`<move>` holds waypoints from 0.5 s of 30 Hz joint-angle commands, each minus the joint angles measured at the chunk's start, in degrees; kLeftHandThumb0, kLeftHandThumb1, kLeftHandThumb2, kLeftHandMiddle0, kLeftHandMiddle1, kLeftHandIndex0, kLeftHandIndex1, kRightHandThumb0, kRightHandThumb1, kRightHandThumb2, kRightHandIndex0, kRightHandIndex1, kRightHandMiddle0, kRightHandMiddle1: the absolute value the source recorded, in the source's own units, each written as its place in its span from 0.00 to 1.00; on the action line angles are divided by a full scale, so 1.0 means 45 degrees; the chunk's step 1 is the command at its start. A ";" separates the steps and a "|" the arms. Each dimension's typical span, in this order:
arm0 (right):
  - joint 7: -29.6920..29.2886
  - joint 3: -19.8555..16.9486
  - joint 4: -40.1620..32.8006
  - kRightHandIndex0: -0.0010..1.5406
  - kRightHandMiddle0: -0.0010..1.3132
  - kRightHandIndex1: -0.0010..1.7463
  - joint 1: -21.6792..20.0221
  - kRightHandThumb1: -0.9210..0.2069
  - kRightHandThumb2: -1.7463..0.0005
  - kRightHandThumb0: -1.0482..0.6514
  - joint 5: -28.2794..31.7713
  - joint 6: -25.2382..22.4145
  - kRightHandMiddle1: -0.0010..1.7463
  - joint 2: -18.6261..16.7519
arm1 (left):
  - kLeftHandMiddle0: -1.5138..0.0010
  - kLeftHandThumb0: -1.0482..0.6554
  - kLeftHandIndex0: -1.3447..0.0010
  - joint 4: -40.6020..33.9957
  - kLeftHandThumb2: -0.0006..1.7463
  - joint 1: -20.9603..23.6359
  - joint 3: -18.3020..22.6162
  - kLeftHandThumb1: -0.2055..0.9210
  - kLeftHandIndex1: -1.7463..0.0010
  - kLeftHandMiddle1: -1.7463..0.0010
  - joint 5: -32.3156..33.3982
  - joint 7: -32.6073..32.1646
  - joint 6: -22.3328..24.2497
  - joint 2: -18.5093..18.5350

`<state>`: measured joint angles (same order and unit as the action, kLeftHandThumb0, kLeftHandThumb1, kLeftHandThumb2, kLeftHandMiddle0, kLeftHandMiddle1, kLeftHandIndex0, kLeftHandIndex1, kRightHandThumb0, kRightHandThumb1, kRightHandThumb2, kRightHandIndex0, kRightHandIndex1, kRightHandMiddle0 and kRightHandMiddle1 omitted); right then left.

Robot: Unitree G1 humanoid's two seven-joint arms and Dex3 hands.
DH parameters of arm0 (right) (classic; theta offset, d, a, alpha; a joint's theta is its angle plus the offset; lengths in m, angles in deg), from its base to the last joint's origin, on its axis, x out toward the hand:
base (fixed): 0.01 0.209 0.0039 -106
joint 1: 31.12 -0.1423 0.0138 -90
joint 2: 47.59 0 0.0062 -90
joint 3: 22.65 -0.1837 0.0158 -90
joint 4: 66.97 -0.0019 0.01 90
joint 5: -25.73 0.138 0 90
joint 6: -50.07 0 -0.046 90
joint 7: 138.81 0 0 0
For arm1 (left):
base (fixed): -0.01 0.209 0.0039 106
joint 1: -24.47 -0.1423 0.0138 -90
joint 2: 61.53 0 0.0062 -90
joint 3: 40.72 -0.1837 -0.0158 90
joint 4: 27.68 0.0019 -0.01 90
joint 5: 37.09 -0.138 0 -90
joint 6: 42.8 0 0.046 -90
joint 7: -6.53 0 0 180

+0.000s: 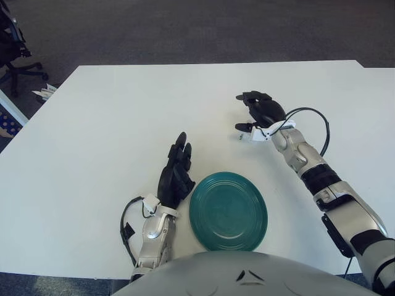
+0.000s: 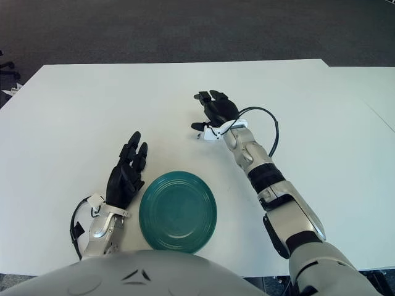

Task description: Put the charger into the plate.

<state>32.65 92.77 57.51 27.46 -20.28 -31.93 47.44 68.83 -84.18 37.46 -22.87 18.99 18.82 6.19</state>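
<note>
Left eye view: right hand (image 1: 261,111) fingers spread over charger (image 1: 252,133), no grip; left hand (image 1: 176,174) flat-open beside plate (image 1: 229,211).

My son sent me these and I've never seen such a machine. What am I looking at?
This is a humanoid robot looking down at its own arms. Both pictures come from the two eyes of a camera on its head, so they show one scene from slightly different spots. On the white table lies a green plate, with nothing on it. The left hand shows just left of the plate, fingers straight, holding nothing. The right hand is farther out, over a small white charger; it is not gripping it. The grey curve below is its body.
</note>
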 commanded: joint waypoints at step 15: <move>-0.0692 0.1120 0.2659 0.10 0.00 0.00 -0.0591 0.00 0.59 0.06 -0.0449 0.0487 0.29 0.0009 | 0.99 0.02 1.00 0.0855 0.63 -0.0567 -0.0248 1.00 0.84 1.00 -0.0239 -0.0667 0.0674 -0.0765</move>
<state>29.20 95.99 66.48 24.14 -20.83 -30.09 47.41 68.76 -84.15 37.13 -23.94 17.21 19.73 6.20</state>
